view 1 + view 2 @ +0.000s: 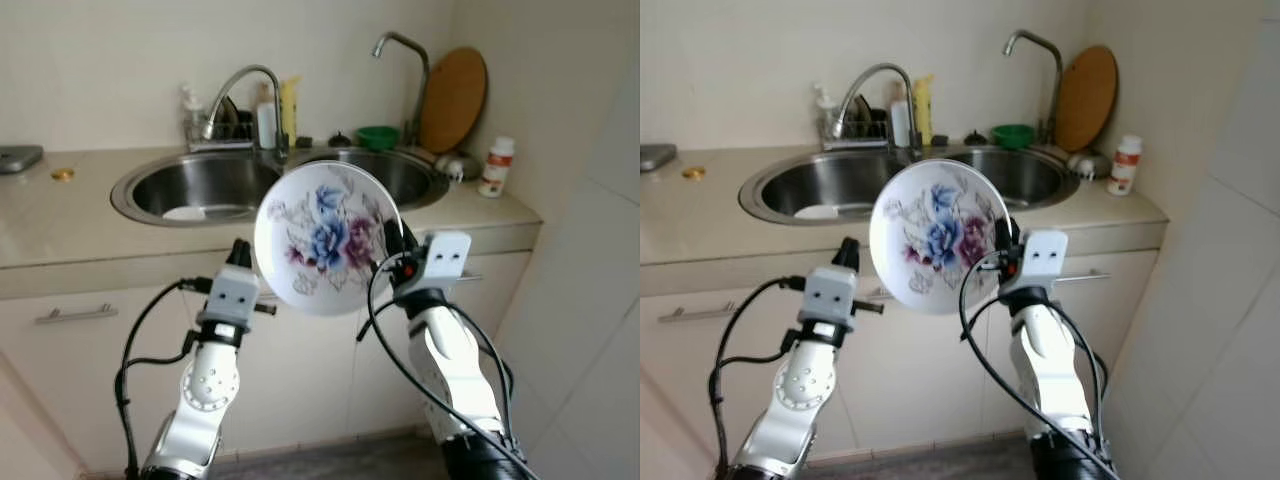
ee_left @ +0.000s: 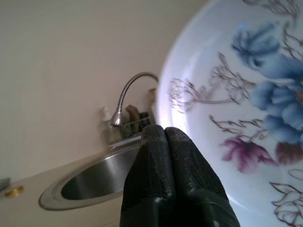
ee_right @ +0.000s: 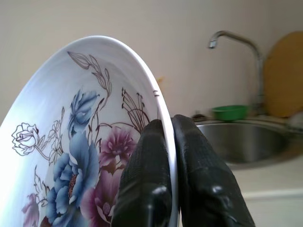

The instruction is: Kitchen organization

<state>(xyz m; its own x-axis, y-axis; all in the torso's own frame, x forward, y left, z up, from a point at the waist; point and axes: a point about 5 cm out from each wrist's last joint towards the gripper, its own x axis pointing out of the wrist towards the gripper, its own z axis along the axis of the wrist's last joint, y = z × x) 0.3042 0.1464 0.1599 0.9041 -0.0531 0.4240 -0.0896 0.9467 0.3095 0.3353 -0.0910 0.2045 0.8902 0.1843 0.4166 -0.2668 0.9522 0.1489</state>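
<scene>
Right gripper (image 3: 163,156) clamped on floral plate (image 1: 325,235) rim – held upright, sink (image 1: 200,190) just beyond; left gripper (image 2: 165,142) closed (empty), beside plate's other edge.

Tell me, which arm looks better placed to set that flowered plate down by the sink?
Probably the right. The right gripper is clamped on the plate rim, holding it upright before the sink. The left gripper is shut on nothing beside the plate.
</scene>
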